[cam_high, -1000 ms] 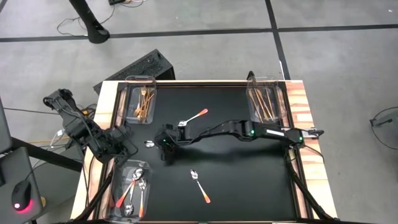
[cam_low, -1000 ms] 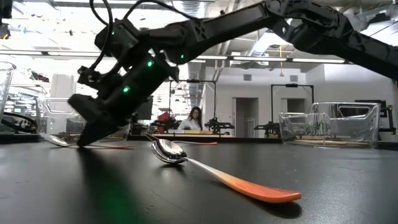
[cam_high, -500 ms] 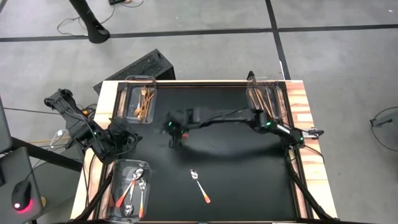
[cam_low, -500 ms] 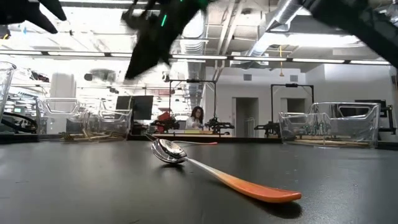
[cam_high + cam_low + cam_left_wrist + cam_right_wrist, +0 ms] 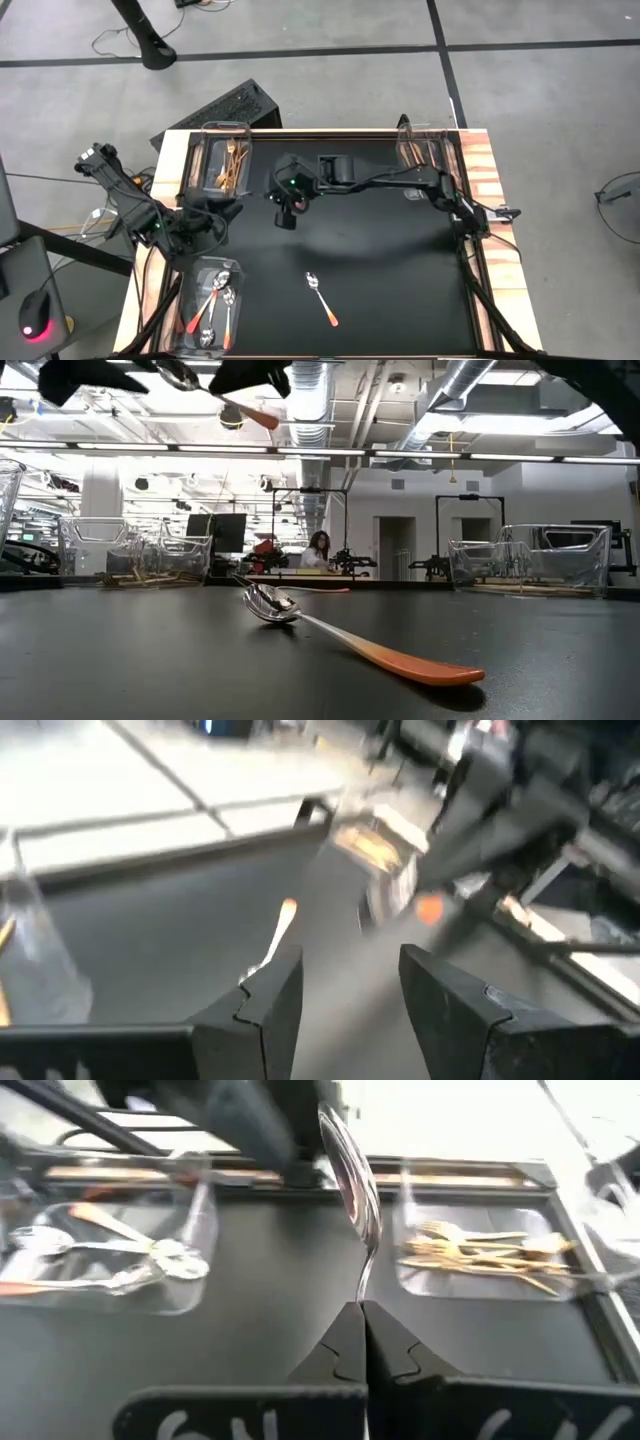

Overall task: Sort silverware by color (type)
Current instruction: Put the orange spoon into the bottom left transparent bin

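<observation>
My right gripper [image 5: 287, 218] hangs high over the table's far left part, shut on a spoon [image 5: 347, 1165] with a silver bowl and an orange-red handle [image 5: 260, 417]. At the table's left edge, between two bins, my left gripper [image 5: 345, 990] stands open with nothing between its fingers. A second spoon [image 5: 320, 297] lies flat near the table's middle front, bowl away from the near edge. Another spoon [image 5: 273, 938] lies on the table in the left wrist view. Several spoons fill the near left bin [image 5: 213, 310], gold forks the far left bin [image 5: 230, 162]. My right gripper pinches the spoon's thin silver stem [image 5: 363, 1285], just behind the bowl, between its two fingertips [image 5: 340, 1342]. The fingers come from the table's right, slanting down, in line with the spoon. The bowl sticks out ahead of them, and the spoon is lifted clear of the table.
A clear bin with copper knives [image 5: 425, 160] stands at the far right corner. The right arm [image 5: 400, 182] stretches across the far half of the black mat [image 5: 400, 280]. Wooden strips edge the table left and right.
My right gripper has risen from the mat with the spoon and gone toward the far edge; the spoon that lay at the left middle is now lifted clear. My left gripper has turned at the wrist, staying near the left edge.
</observation>
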